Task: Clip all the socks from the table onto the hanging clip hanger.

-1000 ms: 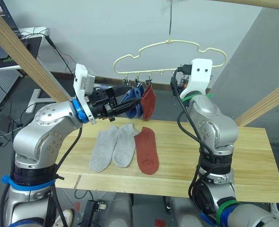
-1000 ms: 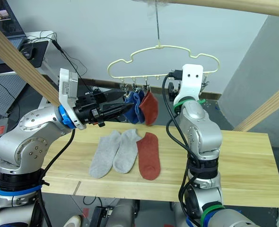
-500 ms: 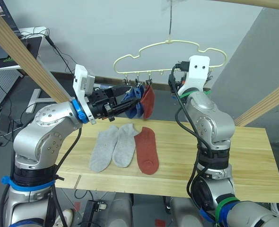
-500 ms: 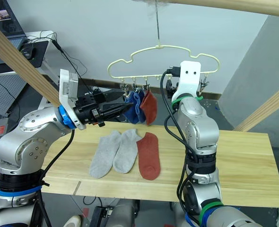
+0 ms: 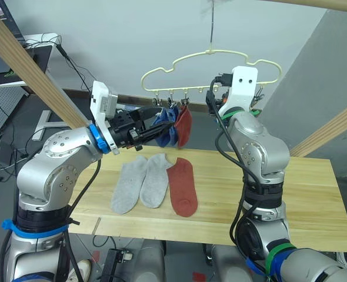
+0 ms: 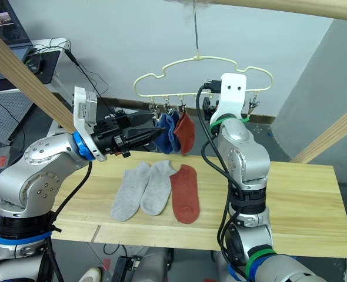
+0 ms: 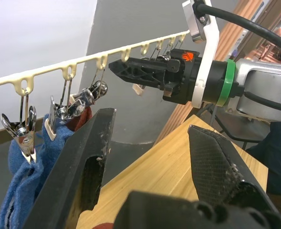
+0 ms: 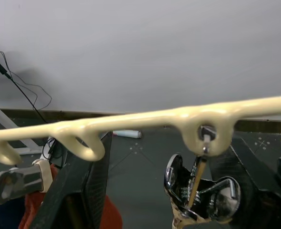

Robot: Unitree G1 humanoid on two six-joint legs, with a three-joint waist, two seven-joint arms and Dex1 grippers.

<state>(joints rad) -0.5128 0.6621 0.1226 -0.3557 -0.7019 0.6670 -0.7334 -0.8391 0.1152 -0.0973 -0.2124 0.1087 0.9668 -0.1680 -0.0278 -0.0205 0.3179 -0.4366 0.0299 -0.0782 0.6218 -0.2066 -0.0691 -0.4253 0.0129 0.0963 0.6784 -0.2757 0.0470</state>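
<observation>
At upper centre, the pale-yellow wavy wire clip hanger (image 5: 212, 70) already held two blue socks (image 5: 166, 126) and one rust-red sock (image 5: 184, 127), while two light-grey socks (image 5: 141, 181) and another rust-red sock (image 5: 182, 186) lay unclipped on the light wooden plank table (image 5: 303, 200) at mid-frame; the left gripper (image 7: 150, 157) and the right gripper (image 8: 169, 181) both stood open and empty by the clips.

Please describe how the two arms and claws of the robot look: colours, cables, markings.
Both arms are silver-grey metal with rounded joints and black cables. The left claw has black fingers, a blue wrist ring and a white camera block. The right claw is black, with a green ring.
</observation>
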